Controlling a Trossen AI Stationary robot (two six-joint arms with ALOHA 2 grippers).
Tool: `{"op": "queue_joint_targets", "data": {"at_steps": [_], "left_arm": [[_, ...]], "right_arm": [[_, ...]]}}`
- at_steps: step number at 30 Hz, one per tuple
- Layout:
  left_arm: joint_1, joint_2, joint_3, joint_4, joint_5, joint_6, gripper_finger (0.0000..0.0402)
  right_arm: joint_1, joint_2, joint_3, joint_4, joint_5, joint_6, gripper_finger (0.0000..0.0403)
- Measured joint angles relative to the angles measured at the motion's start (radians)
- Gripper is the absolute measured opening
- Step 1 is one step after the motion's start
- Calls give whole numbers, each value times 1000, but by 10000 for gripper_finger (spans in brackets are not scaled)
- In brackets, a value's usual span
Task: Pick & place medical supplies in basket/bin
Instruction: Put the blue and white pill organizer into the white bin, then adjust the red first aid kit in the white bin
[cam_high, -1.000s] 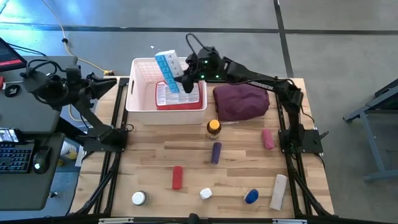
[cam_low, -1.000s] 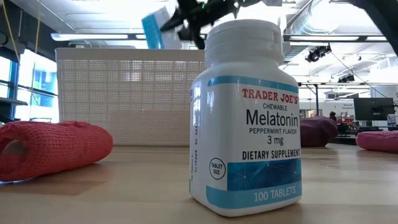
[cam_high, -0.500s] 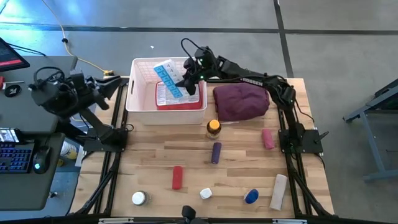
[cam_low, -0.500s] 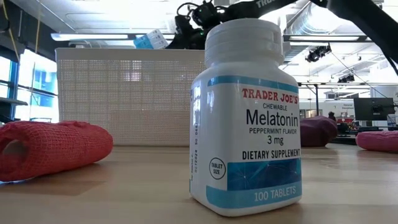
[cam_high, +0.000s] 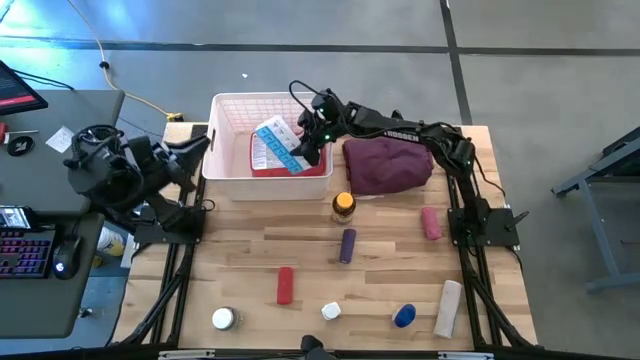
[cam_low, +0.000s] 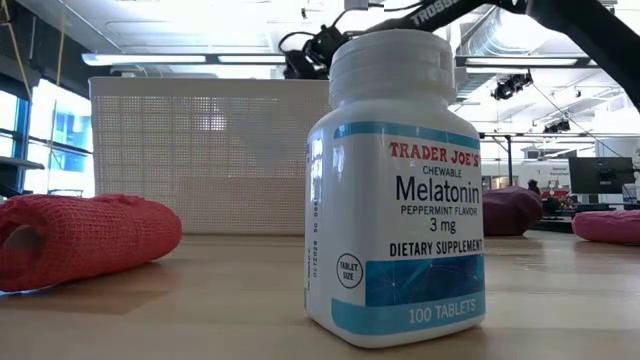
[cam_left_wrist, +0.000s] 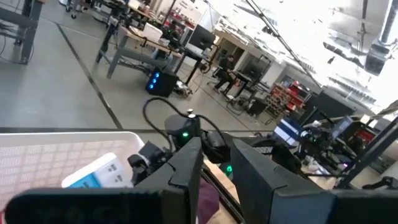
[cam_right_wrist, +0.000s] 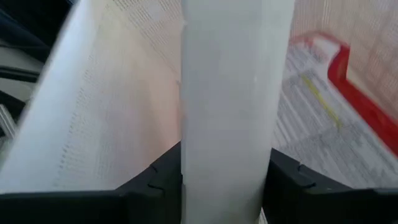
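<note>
Currently, the task is judged to be in its early part, with most supplies not yet transferred.

**Tool state**
- The right tool (cam_high: 308, 143) is lowered inside the basket (cam_high: 222, 132), in its right half. In the right wrist view its fingers (cam_right_wrist: 292, 182) bracket the blue-white box (cam_high: 279, 145) on both sides, so the tool is grasping the box; release is not yet evident.
- The left tool (cam_high: 192, 148) waits off the bench's left edge, outside the basket. It is partly open and holds nothing.

**Done**
- One flat red first-aid case (cam_high: 268, 165) lies on the basket floor, directly beneath the right tool.
- One blue-white box is down inside the basket, resting tilted over the case, between the tool's fingers.

**Left on the bench (cam_high: 240, 250), all nearer the front edge than the right tool**
- One amber bottle (cam_high: 343, 206), just outside the basket wall.
- One purple cylinder (cam_high: 347, 245).
- One red cylinder (cam_high: 285, 284).
- One pink cylinder (cam_high: 430, 223).
- One white cylinder (cam_high: 448, 308).
- One blue-capped item (cam_high: 404, 316).
- Two small white bottles (cam_high: 224, 319), the second (cam_high: 331, 311) nearer the centre.

**Count**
- In basket: two. Outstanding: eight.
- One maroon cloth bundle (cam_high: 388, 164) lies just beside the right tool, outside the basket.
</note>
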Motion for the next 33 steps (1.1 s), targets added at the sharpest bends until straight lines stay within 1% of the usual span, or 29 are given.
{"op": "queue_joint_targets", "data": {"at_steps": [5,9,11,16,22,26,29,33], "left_arm": [[0,15,0,13,1,-1,124],[0,19,0,43,1,3,124],[0,20,0,77,1,35,124],[0,20,0,250,26,214,124],[0,26,0,573,80,519,124],[0,31,0,756,96,727,124],[0,34,0,799,88,805,124],[0,32,3,798,59,819,124]], "right_arm": [[0,0,-17,8,1,3,181],[0,0,-19,9,5,26,186],[0,0,-19,9,9,29,186],[0,0,-19,9,10,60,191],[0,0,-10,7,11,101,203],[0,0,31,5,9,136,208],[0,0,83,5,-13,154,207],[0,0,168,-11,-38,176,200]]}}
